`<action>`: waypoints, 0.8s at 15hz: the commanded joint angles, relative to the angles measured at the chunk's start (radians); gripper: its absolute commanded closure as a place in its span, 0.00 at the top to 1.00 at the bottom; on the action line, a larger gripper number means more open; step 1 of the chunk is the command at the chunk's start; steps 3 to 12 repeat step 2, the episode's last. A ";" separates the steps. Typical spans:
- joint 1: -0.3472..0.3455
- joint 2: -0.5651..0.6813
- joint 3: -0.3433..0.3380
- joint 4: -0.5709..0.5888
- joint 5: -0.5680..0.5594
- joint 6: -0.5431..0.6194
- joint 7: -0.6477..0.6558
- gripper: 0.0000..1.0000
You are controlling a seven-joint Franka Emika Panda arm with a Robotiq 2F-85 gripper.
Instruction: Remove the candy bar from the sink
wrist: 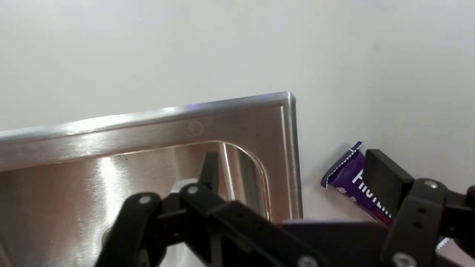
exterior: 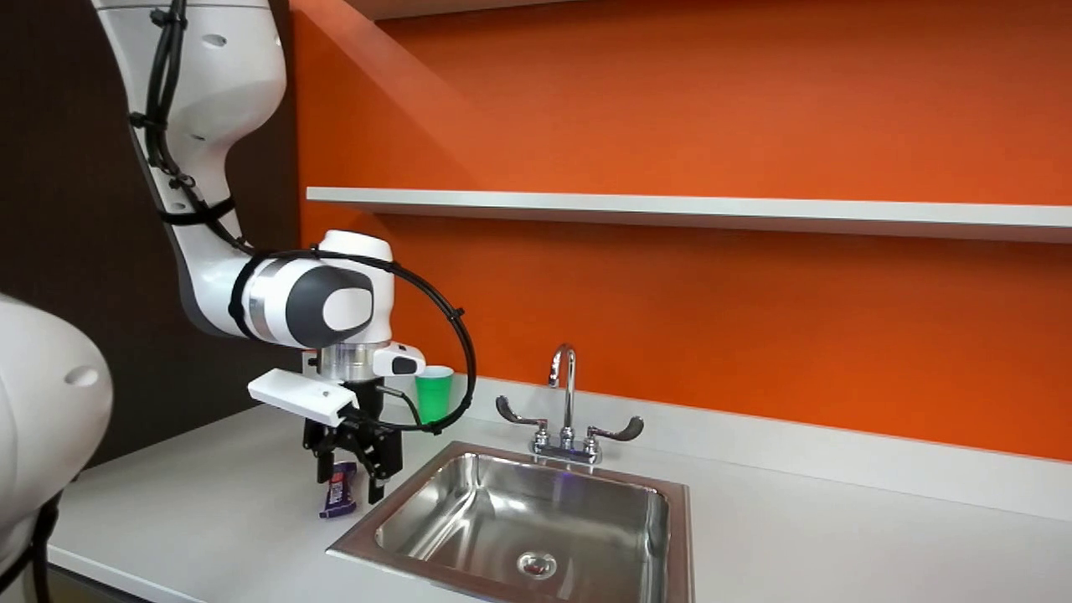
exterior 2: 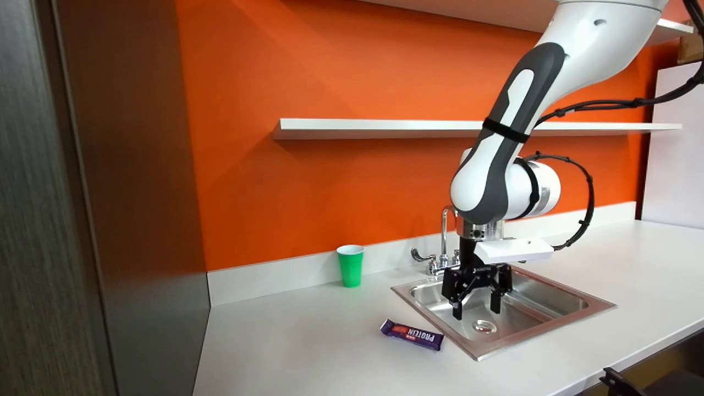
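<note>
The candy bar is a purple wrapped bar lying flat on the counter beside the sink's corner, in both exterior views [exterior: 339, 494] [exterior 2: 412, 334]. It also shows in the wrist view [wrist: 350, 181], partly hidden behind the right-hand finger. The steel sink [exterior: 678, 536] has a basin with a round drain; its rim shows in an exterior view [exterior 2: 426, 309] and in the wrist view [wrist: 274, 128]. My gripper is open and empty, pointing down above the sink's edge, in both exterior views [exterior: 350, 487] [exterior 2: 476, 311]. In the wrist view [wrist: 293, 163] its fingers are wide apart.
A chrome faucet [exterior: 568, 410] with two handles stands at the sink's back rim. A green cup [exterior 2: 351, 268] stands on the counter near the back wall. A white shelf [exterior: 687, 208] runs along the orange wall. A dark panel [exterior 2: 137, 220] closes one end of the counter.
</note>
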 commanded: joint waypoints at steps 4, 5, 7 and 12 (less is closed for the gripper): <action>-0.012 -0.001 0.012 0.001 0.001 -0.003 -0.001 1.00; -0.012 -0.001 0.012 0.001 0.001 -0.003 -0.001 1.00; -0.012 -0.001 0.012 0.001 0.001 -0.003 -0.001 1.00; -0.012 -0.001 0.012 0.001 0.001 -0.003 -0.001 1.00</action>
